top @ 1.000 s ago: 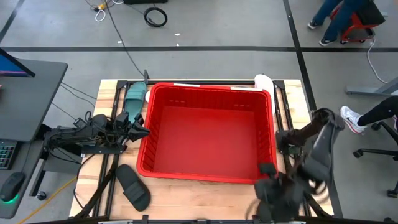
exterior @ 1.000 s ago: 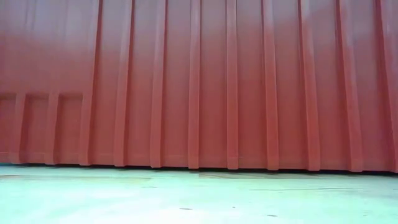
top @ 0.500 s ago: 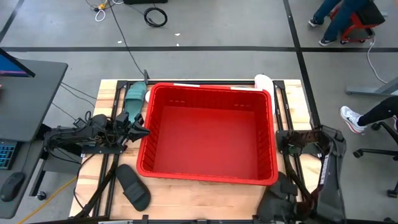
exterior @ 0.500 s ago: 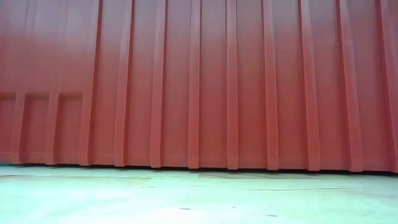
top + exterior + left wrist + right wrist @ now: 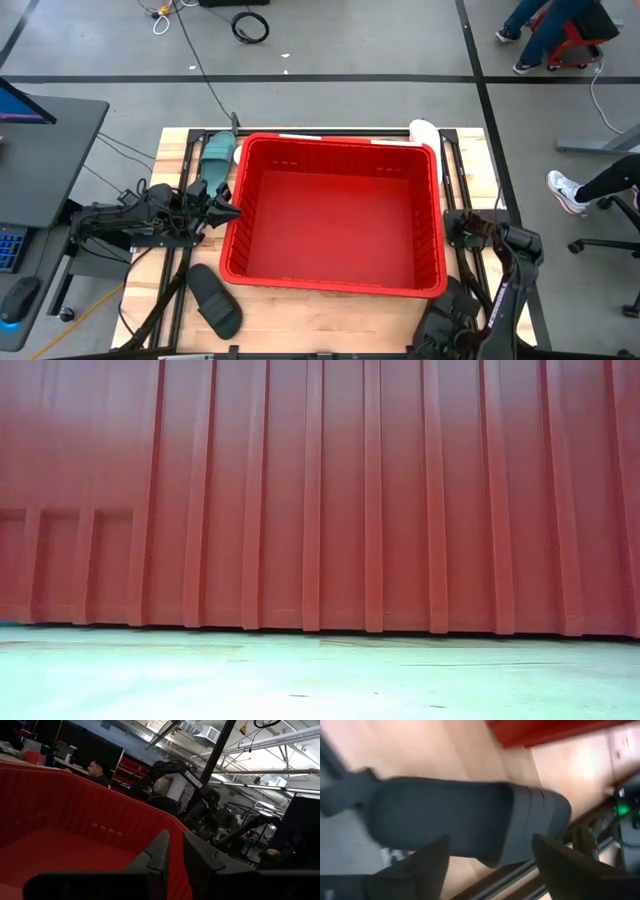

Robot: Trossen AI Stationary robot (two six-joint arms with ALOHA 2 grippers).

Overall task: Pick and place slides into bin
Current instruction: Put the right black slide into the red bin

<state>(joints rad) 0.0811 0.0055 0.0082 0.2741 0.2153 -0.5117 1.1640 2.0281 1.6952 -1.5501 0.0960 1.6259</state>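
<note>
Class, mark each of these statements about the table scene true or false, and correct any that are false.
1. The red bin has nothing inside it. True.
2. A black slide lies on the table near the bin's front left corner. True.
3. The teal slide lies inside the bin. False: it lies on the table outside the bin's left wall, near the far corner.
4. The right gripper is shut on a white slide. False: its fingers stand open over a black slide on the table.
5. The left gripper sits at the bin's left rim, fingers nearly closed, holding nothing. True.
</note>
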